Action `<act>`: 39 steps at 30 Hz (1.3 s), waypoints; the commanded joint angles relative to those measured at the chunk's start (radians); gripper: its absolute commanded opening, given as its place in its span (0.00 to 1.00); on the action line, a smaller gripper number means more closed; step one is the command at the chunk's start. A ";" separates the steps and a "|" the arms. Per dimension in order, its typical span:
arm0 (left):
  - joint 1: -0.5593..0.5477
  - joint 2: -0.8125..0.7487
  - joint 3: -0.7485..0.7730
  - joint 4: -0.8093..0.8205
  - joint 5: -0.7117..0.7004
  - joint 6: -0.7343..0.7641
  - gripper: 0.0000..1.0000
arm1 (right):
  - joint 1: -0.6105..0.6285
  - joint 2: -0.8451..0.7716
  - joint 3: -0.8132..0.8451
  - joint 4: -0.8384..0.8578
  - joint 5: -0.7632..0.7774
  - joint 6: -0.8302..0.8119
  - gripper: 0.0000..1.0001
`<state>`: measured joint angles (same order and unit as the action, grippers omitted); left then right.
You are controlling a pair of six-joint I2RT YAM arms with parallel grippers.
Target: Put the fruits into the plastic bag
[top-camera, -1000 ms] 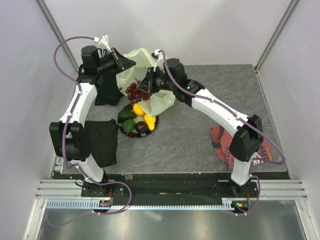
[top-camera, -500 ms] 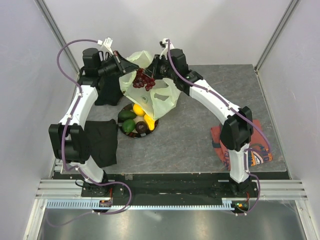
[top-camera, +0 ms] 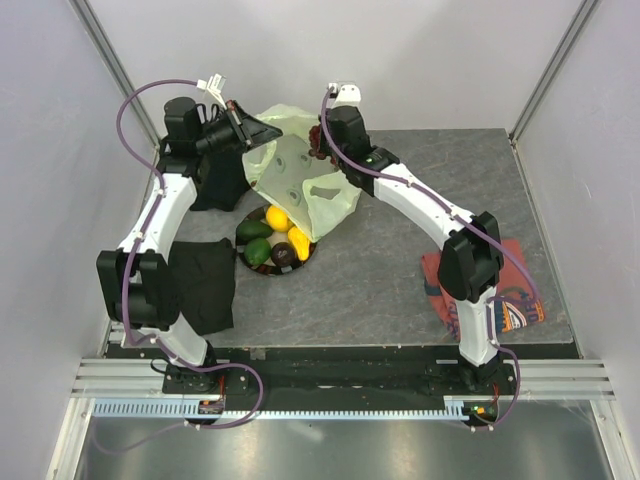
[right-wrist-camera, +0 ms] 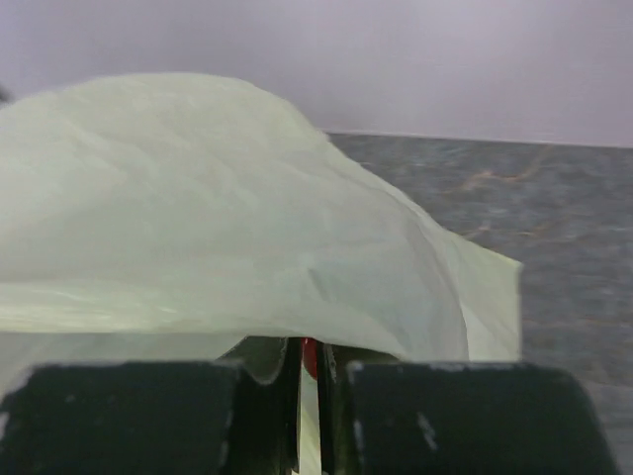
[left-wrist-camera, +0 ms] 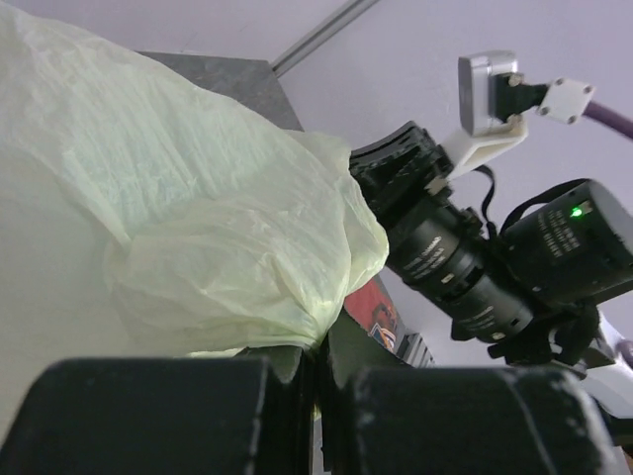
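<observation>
Right end effector (top-camera: 317, 138) has swung the dark purple grape bunch (top-camera: 317, 152) from above the plate up to the far rim of the pale green translucent plastic bag (top-camera: 300, 185); fingers nearly closed, a red sliver pinched btwn them, bunch mostly hidden. Left end effector (top-camera: 252, 131) is clamped on the bag's edge, holding it up, just left of the right one. Below both, on the grey surface (top-camera: 400, 270): dark round plate (top-camera: 313, 247) w/ one yellow lemon, one yellow pear-shaped fruit, two green avocado-like fruits (top-camera: 258, 251), one dark brown fruit (top-camera: 283, 256)

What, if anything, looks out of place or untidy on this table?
Nothing is spilled or broken. The oddity is stray clothing: a red shirt lies crumpled near the right arm, and black cloths lie on the left.
</observation>
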<state>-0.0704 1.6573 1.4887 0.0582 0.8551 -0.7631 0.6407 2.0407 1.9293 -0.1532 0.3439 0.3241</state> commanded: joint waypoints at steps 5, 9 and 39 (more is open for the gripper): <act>-0.038 -0.034 -0.016 0.098 0.061 -0.090 0.02 | 0.030 0.045 -0.073 0.009 0.334 -0.207 0.00; -0.054 -0.028 -0.028 0.101 0.059 -0.091 0.02 | 0.013 0.084 -0.087 -0.031 0.336 -0.174 0.00; -0.063 -0.005 -0.015 -0.044 0.027 0.054 0.02 | -0.096 0.038 -0.128 -0.140 -0.201 -0.108 0.73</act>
<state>-0.1299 1.6581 1.4429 0.0448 0.8913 -0.7845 0.5415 2.1574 1.8122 -0.3153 0.2558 0.2157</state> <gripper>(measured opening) 0.029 0.687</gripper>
